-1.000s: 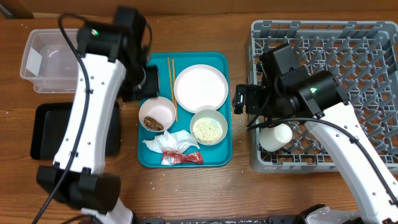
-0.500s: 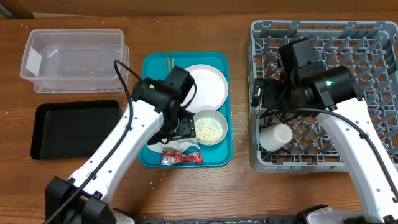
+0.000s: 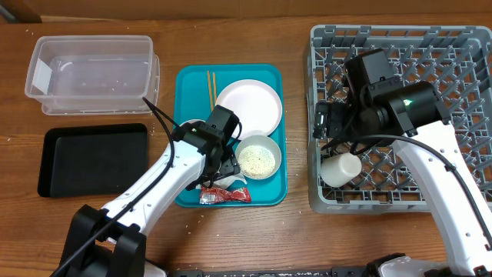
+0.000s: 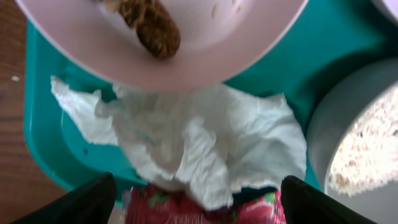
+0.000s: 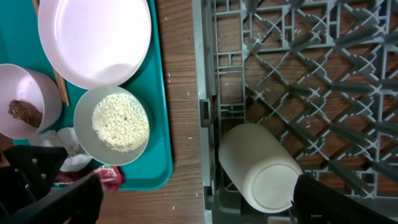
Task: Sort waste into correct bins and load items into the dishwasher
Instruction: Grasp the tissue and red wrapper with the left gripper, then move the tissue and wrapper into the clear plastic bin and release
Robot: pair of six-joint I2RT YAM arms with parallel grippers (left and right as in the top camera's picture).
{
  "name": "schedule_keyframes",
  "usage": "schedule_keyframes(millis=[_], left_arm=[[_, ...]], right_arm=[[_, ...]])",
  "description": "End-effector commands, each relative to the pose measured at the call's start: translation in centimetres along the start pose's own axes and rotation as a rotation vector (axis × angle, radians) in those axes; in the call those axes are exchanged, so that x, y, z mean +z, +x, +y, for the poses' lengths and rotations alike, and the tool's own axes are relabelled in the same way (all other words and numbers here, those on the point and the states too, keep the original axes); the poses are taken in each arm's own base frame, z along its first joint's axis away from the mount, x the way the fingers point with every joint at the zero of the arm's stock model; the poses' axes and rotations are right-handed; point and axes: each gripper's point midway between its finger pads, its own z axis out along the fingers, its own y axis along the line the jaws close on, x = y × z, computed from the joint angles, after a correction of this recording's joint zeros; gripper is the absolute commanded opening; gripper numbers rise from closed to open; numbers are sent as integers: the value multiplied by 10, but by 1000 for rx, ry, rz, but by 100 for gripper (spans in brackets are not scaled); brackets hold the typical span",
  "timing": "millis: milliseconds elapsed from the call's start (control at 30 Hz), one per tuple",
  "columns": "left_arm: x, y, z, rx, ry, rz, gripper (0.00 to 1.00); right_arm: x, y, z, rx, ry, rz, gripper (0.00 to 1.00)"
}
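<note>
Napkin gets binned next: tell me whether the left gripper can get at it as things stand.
Probably yes. The left gripper hangs open over the napkin, a finger either side; nothing covers it, though the bowl rim crowds one edge.

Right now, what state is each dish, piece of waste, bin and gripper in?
white cup, on its side in the dish rack.
plate, empty, on the teal tray.
rice bowl, upright, holding rice.
second bowl, upright, holding a brown scrap.
napkin, crumpled, not gripped.
red wrapper, lying on the teal tray.
chopsticks, lying side by side.
clear tub, nearly empty, few specks.
black tray, empty.
left gripper, open above the napkin.
right gripper, open, empty.
</note>
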Motion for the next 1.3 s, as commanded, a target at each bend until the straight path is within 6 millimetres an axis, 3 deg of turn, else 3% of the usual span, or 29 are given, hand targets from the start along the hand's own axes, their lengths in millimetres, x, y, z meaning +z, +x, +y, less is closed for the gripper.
schedule_keyframes(millis=[0,233,433,500,533,667,867,1000,1067,1167,1267], left_arm=[[10,-1,5,-23,-16,-31,85],[39,15,20,-16,-53,6,76],[51,21,24,-16,-53,10,39],[51,21,24,-16,-54,11,14],[51,21,24,-16,-53,11,7],[44,19,19,-6,-37,29,4],[-7,-4,1,76,10,55,4],[-64,-33,-12,124,66,14,4],[-100,-59,-13,131,105,-47,4],[-131,-92,-6,110,146,-136,4],[-155,-131,15,35,172,-234,4]], right_arm=[[0,0,-2,-15,10,-1,100],[0,0,-2,-15,10,-1,100],[0,1,-3,-15,12,2,100],[0,1,-3,-15,13,5,100],[0,2,-3,-14,13,6,100],[0,3,-4,-14,16,11,100],[0,3,-4,-14,16,12,100],[0,3,-4,-14,16,12,100],[0,3,-4,-14,16,11,100],[0,2,-3,-14,15,8,100],[0,2,-3,-14,13,6,100]])
